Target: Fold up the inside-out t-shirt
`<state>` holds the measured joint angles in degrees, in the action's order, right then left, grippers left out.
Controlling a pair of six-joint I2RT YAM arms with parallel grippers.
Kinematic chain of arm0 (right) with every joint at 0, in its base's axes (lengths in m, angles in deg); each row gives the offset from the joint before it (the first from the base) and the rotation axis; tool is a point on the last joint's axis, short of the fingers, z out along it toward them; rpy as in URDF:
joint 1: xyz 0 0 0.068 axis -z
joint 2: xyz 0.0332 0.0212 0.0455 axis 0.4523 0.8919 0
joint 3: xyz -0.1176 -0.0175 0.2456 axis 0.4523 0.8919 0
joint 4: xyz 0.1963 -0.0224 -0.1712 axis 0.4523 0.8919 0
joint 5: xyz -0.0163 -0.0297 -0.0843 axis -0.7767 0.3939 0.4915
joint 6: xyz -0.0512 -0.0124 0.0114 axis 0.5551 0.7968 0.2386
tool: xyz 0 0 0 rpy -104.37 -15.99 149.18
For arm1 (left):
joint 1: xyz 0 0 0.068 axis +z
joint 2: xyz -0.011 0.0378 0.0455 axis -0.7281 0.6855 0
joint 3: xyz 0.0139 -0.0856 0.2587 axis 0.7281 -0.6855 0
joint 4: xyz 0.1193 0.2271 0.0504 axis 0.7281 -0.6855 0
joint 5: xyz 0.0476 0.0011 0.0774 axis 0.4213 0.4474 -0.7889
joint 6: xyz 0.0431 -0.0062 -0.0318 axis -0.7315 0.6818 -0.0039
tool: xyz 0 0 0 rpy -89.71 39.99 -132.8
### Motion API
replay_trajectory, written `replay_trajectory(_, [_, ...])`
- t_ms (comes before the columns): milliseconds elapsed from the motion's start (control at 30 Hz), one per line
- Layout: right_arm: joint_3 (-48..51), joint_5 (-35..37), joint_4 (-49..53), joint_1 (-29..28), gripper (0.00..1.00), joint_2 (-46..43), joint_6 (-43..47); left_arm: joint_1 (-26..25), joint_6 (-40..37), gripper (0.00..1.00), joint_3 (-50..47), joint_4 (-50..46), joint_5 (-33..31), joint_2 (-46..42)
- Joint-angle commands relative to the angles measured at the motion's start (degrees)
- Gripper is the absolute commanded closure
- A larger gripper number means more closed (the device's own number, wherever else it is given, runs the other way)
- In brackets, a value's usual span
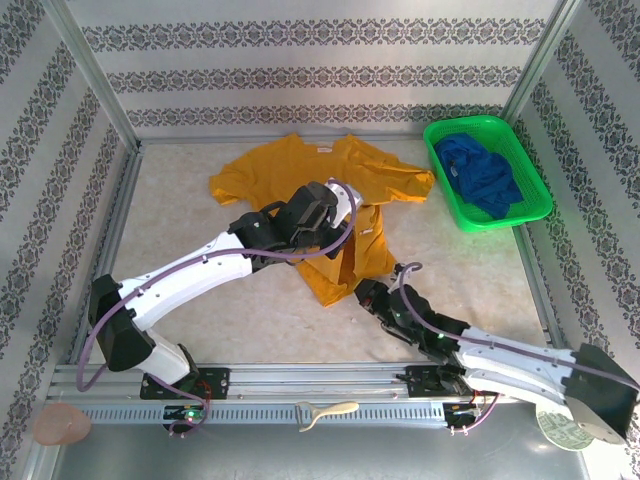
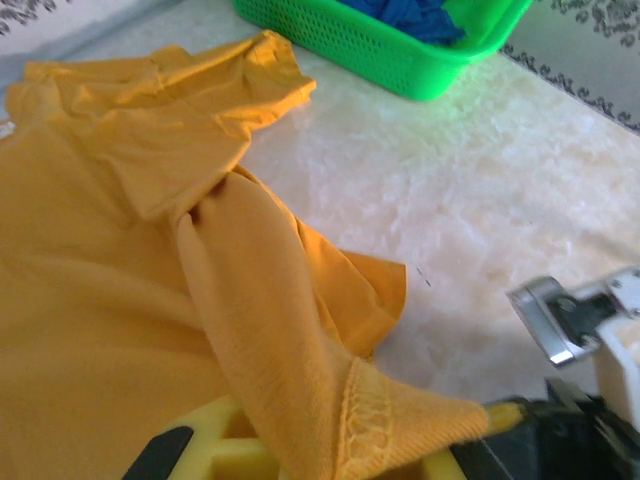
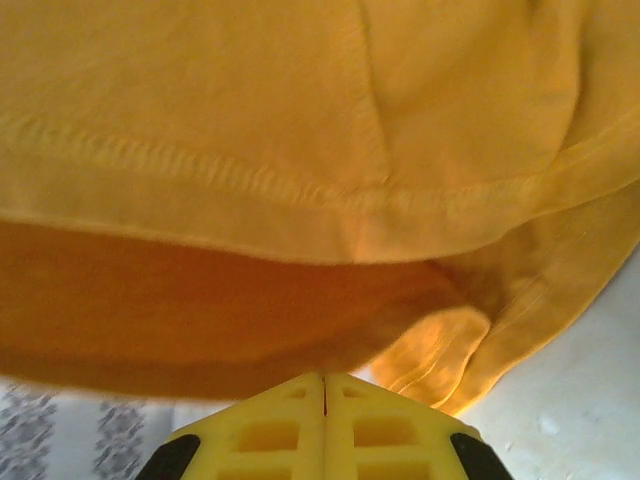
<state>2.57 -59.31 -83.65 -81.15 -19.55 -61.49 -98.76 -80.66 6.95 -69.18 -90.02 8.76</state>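
Note:
The mustard-yellow t-shirt (image 1: 300,165) lies spread at the back middle of the table, its lower part gathered up toward the front. My left gripper (image 1: 348,215) hovers over the shirt's right side. In the left wrist view the left gripper (image 2: 350,450) is shut on a stitched hem, and the t-shirt (image 2: 100,250) drapes away from the fingers. My right gripper (image 1: 362,290) sits at the shirt's near lower corner. In the right wrist view the right gripper (image 3: 323,385) has its yellow fingers pressed together at the lower edge of the lifted t-shirt (image 3: 250,100), which hangs over it.
A green basket (image 1: 445,180) holding a deep-blue cloth (image 1: 485,175) stands at the back right, and the basket (image 2: 350,45) lies just beyond the shirt's sleeve. Patterned walls and metal rails close in the table. A cream tool (image 1: 325,412) lies on the front rail.

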Motion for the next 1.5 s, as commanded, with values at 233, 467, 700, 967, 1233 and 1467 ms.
replay_trajectory(233, [-8.35,4.12,-20.14,0.47,1.00,18.27,4.74,-0.09,0.82,1.00,0.59,-3.47,6.09,-3.59])
replay_trajectory(467, [-11.77,6.79,-38.81,1.93,1.00,37.54,2.90,-0.80,1.73,1.00,6.21,-7.29,9.61,-2.25])
replay_trajectory(700, [-19.95,1.34,-58.58,9.55,1.00,63.53,-3.24,-3.00,5.63,1.00,7.88,-7.25,13.60,-4.86])
replay_trajectory(967, [-24.92,3.19,-58.39,7.79,1.00,71.12,-4.37,-3.16,6.98,1.00,11.47,-6.24,20.29,-2.48])
replay_trajectory(1233, [-28.75,8.42,-49.61,3.32,1.00,69.32,-4.06,-3.95,11.15,1.00,15.64,-1.98,27.09,3.13])
replay_trajectory(1467, [-33.09,4.00,-45.65,9.13,1.00,68.83,-4.04,-11.37,15.98,1.00,14.11,4.58,28.39,1.35])
